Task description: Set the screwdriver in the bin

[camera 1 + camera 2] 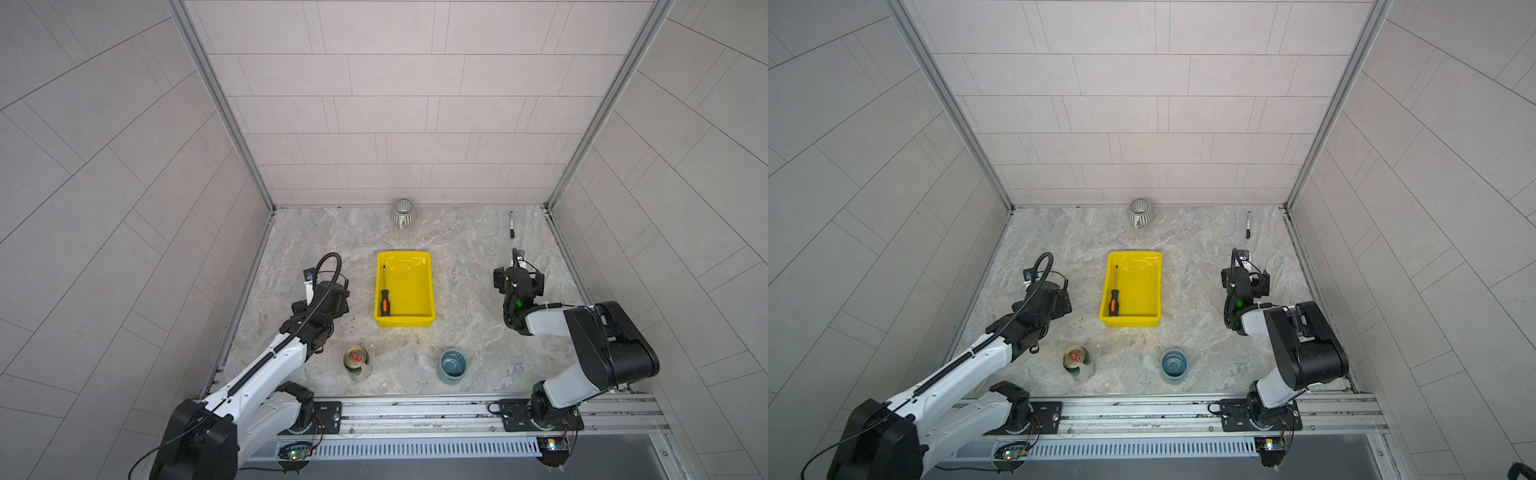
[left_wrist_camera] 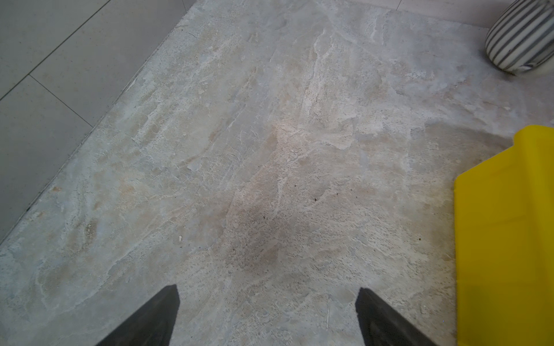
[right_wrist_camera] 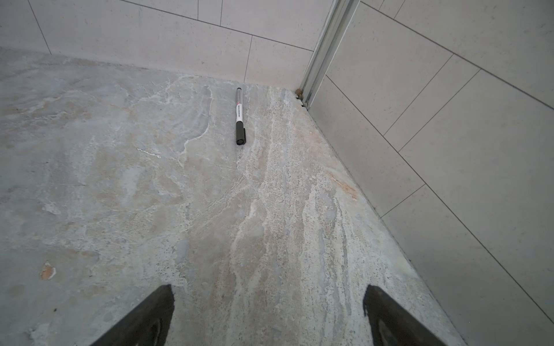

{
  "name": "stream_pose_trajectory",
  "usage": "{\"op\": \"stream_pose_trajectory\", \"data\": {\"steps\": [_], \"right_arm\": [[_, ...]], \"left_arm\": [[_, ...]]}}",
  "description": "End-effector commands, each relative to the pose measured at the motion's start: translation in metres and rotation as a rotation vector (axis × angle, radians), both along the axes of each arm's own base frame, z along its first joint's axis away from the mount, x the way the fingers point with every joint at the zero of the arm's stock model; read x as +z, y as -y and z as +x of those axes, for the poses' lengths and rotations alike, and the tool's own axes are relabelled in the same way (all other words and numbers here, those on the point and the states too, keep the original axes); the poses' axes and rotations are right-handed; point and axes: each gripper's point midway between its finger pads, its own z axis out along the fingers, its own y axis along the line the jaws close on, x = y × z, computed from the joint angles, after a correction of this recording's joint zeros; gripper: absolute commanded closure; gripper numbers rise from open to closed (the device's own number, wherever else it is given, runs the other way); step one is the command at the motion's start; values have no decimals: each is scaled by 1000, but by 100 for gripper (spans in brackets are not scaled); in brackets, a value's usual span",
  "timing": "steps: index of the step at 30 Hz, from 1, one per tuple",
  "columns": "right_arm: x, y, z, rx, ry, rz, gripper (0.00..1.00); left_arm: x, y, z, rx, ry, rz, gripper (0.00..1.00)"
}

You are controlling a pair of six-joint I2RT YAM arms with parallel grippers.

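Top views both look down on a marbled tabletop walled by pale tiles, with two robot arms reaching in from the near edge. At the middle sits the bin, a shallow bright yellow tray, and the screwdriver lies flat inside it. It rests along the bin's left wall, its black and orange handle toward the near end and its thin shaft pointing away. Nothing touches it. Lying wholly within the rim, it appears to satisfy the task, so neither arm seems to have any reason to grip. The left gripper hovers over bare table just to the left of the bin. In the left wrist view its two dark jaws are spread wide with nothing between them, and a yellow corner of the bin shows at the edge of that picture. The right gripper hangs well to the right of the bin, also spread wide and empty. It faces the far right corner, where a black marker pen lies alone near the wall; that is not the task's tool and looks best left there. A striped cup stands by the back wall, and a tin can and a blue-grey cup stand near the front, all apart from the bin.
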Motion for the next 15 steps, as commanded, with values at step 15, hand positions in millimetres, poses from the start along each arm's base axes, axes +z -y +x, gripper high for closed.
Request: {"op": "stream_pose_trajectory", "data": {"steps": [15], "right_arm": [[8, -4, 2, 31, 104, 4, 1]], "left_arm": [[11, 9, 13, -70, 43, 12, 0]]}}
